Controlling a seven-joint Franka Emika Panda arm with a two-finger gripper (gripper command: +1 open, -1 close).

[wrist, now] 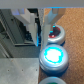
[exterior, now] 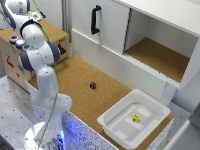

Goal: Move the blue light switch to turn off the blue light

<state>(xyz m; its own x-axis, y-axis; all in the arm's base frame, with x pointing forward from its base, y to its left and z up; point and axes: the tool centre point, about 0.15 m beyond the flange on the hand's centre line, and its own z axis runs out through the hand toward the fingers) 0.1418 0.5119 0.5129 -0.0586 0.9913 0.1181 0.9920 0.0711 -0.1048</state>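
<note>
The blue light (wrist: 53,55) is the middle of three round caps and glows bright cyan-blue. The red cap (wrist: 56,36) sits on one side of it, and a third cap (wrist: 52,80) is cut off by the frame edge. In the exterior view the caps (exterior: 20,42) sit on top of a wooden box (exterior: 10,55) at the left. My gripper (exterior: 61,50) hangs above the box's top. In the wrist view the gripper (wrist: 41,20) shows its fingers nearly closed with nothing between them. A thin cyan-lit strip (wrist: 38,39) beside the caps may be the blue light switch, but it is too blurred to tell.
A small purple block (exterior: 93,85) lies on the cork table top. A white tray (exterior: 117,125) at the front right holds a yellow block (exterior: 135,118). Behind stands a white cabinet with a black handle (exterior: 95,19) and an open compartment (exterior: 160,55).
</note>
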